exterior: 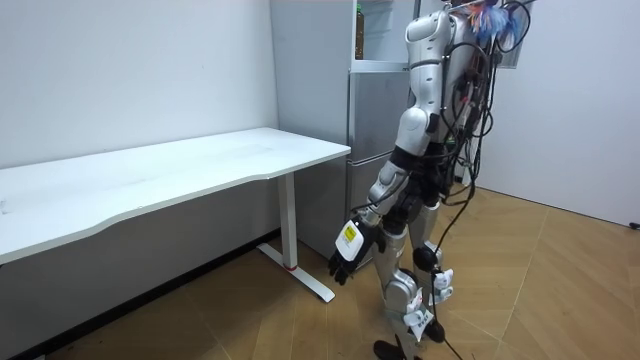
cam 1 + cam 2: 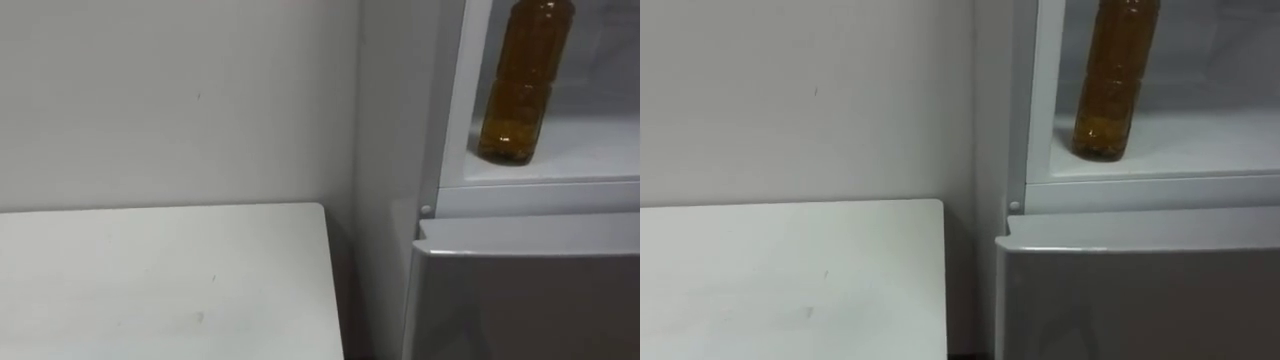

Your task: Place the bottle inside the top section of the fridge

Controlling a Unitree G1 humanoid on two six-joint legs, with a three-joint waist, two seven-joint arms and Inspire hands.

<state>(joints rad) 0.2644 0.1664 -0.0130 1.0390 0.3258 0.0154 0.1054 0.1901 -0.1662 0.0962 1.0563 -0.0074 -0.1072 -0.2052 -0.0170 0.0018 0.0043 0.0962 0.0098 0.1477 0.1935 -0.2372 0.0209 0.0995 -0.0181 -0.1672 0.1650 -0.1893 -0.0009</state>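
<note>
Bottle (image 2: 520,85) stands upright in upper fridge (image 2: 392,140), on shelf nr left wall, compartment open. We stand facing fridge, surface (image 1: 150,175) on our left. Left hand (image 1: 347,252) hangs by thigh, fingers relaxed, holding nothing.

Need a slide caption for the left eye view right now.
Amber bottle standing upright on the open upper fridge shelf, above the closed lower door, white table alongside.

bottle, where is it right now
The bottle stands upright on the shelf of the open upper fridge, near its left wall, at the eye views' upper right, above the closed lower door.
</note>
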